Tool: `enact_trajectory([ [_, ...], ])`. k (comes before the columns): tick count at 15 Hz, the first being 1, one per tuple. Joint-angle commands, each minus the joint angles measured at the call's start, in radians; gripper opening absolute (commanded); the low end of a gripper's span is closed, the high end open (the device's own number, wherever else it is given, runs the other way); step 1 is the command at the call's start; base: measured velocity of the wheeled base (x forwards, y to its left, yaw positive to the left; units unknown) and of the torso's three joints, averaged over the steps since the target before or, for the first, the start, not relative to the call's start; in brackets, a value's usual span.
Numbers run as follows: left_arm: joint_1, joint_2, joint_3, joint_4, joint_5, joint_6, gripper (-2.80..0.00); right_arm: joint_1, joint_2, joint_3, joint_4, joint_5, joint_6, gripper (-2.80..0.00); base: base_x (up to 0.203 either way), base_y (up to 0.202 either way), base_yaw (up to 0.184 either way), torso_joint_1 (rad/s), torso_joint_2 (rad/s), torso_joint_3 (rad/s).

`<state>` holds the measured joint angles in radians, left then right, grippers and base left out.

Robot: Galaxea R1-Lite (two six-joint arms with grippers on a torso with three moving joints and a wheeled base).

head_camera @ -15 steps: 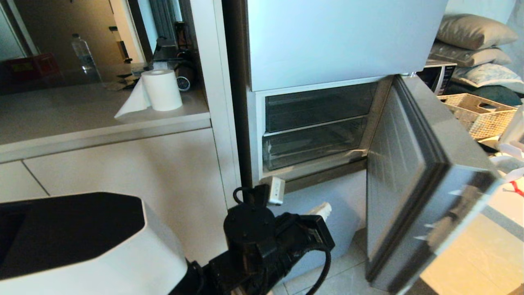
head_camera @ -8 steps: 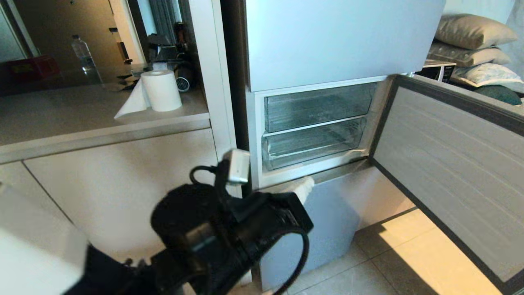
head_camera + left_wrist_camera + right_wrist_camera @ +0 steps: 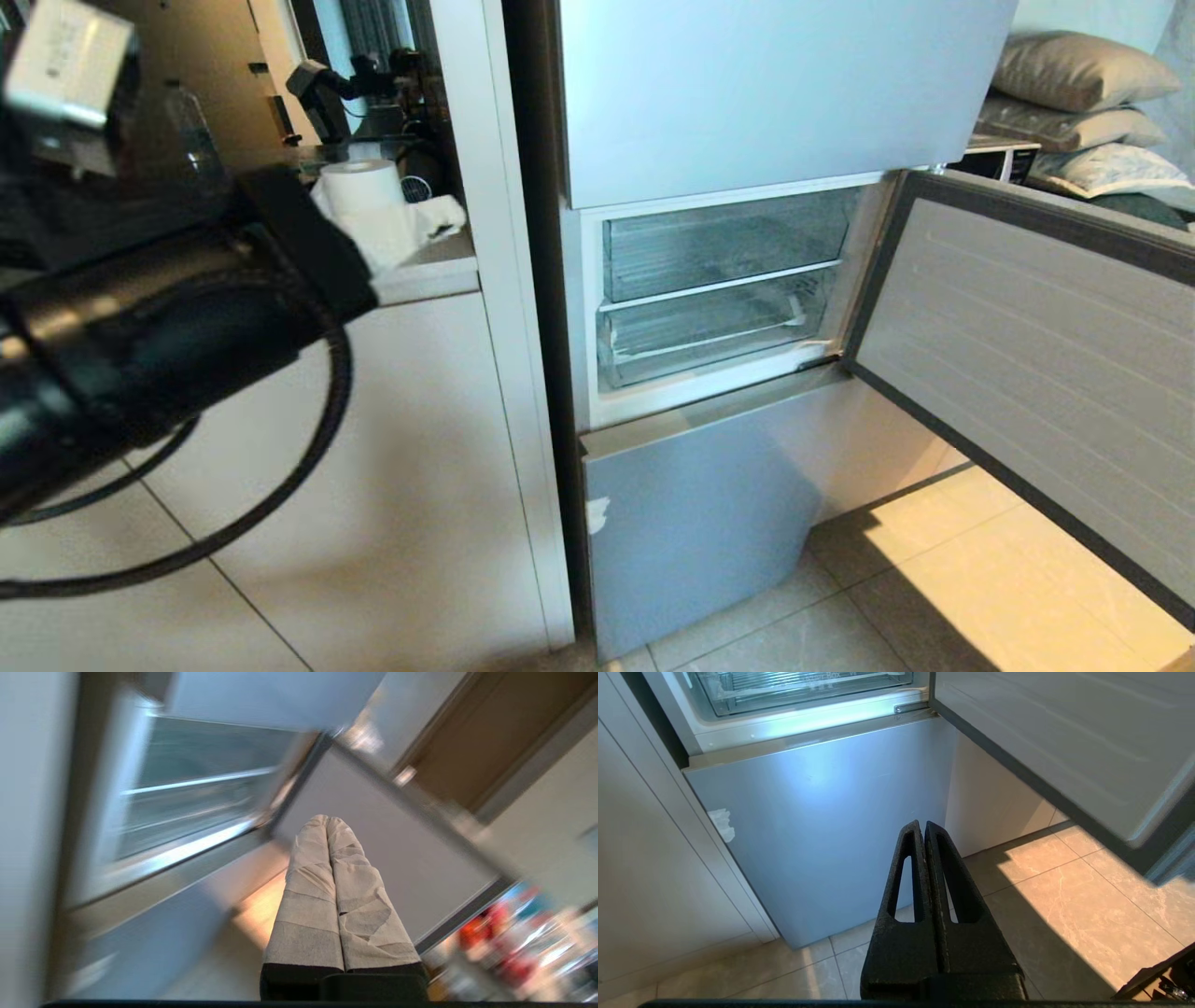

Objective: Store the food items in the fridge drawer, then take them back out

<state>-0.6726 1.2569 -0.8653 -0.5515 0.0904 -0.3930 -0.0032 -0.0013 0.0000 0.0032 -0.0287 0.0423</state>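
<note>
We see a pale countertop [image 3: 425, 271] at ten o'clock, bearing a paper towel roll [image 3: 359, 191]. Beige floor tiles [image 3: 952, 597] spread at five o'clock, the blue-grey fridge [image 3: 700, 523] standing on them.

Sunlit beige floor tiles [image 3: 943, 597], pale cabinets [image 3: 411, 448] under a counter [image 3: 425, 273], pillows [image 3: 1083, 70] stacked behind.

Pale blue-grey fridge [image 3: 784, 93], clear ribbed fridge drawer [image 3: 709, 336]; beige marbled floor tiles [image 3: 1064, 896] — black right gripper [image 3: 924, 828]
</note>
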Motion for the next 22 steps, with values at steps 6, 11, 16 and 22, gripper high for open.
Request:
enact_trajectory([
  [6,0.174,-0.288,0.322,0.254,0.263,0.291,-2.80,0.000,0.001,0.000,0.000,0.001,0.001,-2.80,0.000,0.000,0.000,0.000,0.00,0.000],
  [11,0.666,-0.572,0.422,0.262,0.288,0.333,-2.80,0.000,0.001,0.000,0.000,0.001,-0.010,-2.80,0.000,0.000,0.000,0.000,0.00,0.000],
  [16,0.721,-0.887,0.634,0.294,0.041,0.428,-2.80,-0.001,0.008,-0.058,0.011,-0.013,0.021,-2.80,0.000,0.000,0.000,0.000,0.00,0.000],
  [22,0.694,-1.102,0.799,0.636,-0.399,0.449,-2.80,0.001,0.391,-0.311,0.095,0.030,0.137,-2.80,0.000,0.000,0.000,0.000,0.00,0.000],
])
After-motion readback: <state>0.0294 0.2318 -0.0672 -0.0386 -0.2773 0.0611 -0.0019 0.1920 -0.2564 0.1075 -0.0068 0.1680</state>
